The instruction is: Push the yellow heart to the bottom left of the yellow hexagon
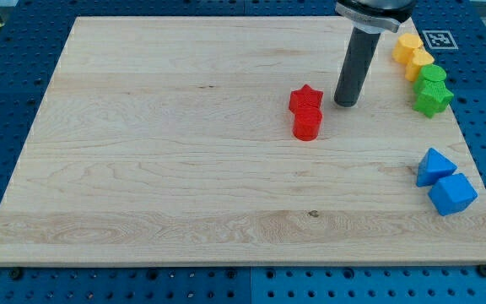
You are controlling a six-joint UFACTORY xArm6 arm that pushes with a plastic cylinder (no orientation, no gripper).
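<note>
Centrally, my tip (345, 103) rests on the table (142, 169), right of the red star (306, 98), well left of the yellow heart (419, 62) and yellow hexagon (407, 46); no hand fitted

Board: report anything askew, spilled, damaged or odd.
Nothing stands out. All blocks lie flat on the board, none chipped or tipped. My tip rests just right of the red star, apart from it.

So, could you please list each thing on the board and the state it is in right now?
my tip: down on the board, right of the red pair, touching no block.
red star: against the red block below it.
red block: upright.
yellow hexagon: at the view's top right.
yellow heart: touching the hexagon's lower right.
green blocks: two, stacked closely.
blue blocks: two, side by side.
</note>
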